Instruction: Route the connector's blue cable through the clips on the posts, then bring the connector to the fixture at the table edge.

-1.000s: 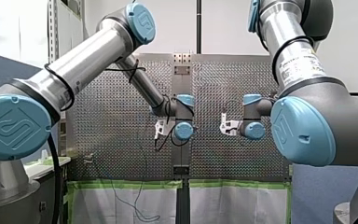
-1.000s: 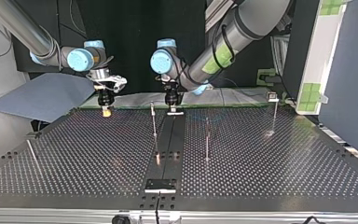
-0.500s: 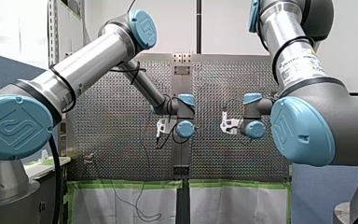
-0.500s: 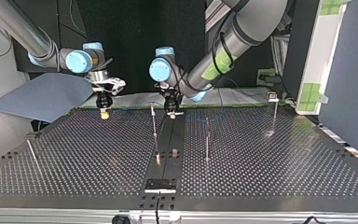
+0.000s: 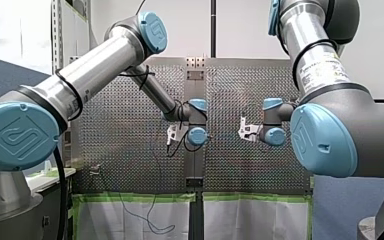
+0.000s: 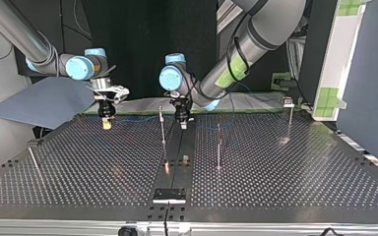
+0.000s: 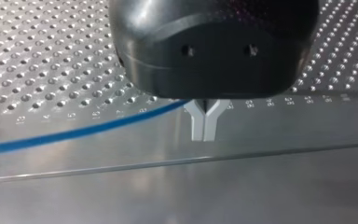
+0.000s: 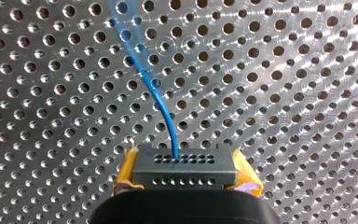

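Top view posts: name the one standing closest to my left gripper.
The thin post just at the view's left of my left gripper; the middle post and the clip-topped post stand farther off at the view's right.

Blue cable (image 8: 164,112); dark grey connector (image 8: 185,165); yellow pads (image 8: 126,171); silver perforated table (image 8: 284,93).

Perforated table (image 6: 285,172), grey sheet (image 6: 44,101) at top view's left; white panel (image 6: 337,54) with green tape (image 6: 328,95) at right

Blue cable (image 8: 160,100): blurred far ahead of connector (image 8: 185,164). Post (image 6: 163,128), top view, 3 o'clock of connector: clip too small to resolve.
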